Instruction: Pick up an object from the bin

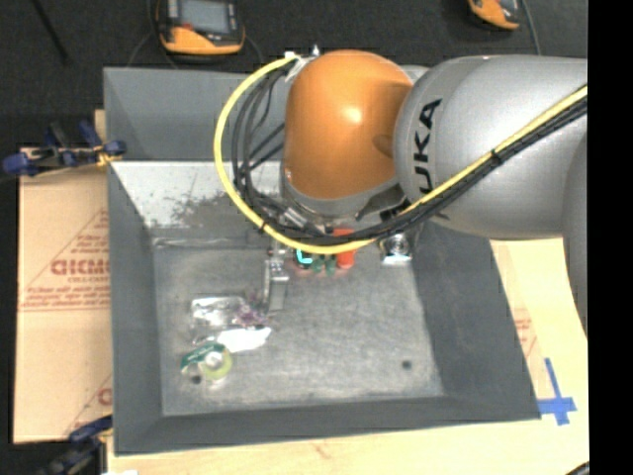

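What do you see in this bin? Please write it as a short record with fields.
bin: grey metal bin
arm: arm enters from the right, orange cover on its wrist
hand: hand low, left of the bin's middle
nearest thing: clear crumpled packet, just left of the hand's tip
other things: white scrap and round green-yellow thing, toward the front left
held: cannot tell
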Robot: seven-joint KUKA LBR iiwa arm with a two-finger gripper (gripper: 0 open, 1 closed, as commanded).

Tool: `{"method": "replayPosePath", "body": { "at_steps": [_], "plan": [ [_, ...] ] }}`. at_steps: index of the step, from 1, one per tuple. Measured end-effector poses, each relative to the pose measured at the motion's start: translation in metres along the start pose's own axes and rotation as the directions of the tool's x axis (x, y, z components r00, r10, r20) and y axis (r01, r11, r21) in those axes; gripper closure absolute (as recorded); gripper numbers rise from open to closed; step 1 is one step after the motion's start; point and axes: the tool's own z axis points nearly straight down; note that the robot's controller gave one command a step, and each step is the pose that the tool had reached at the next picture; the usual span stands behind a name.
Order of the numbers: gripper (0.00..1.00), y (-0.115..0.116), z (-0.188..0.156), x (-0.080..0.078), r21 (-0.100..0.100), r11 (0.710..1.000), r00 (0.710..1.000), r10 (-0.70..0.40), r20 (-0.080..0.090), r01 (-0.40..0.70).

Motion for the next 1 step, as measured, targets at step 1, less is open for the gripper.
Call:
{"method": "replayPosePath", "body": {
  "at_steps": [1],
  "plan": [
    [0.00, 0.0076, 0.1145, 0.0184, 0.003, 0.995, 0.995, -0.098, -0.002, 0.098]
  ]
}}
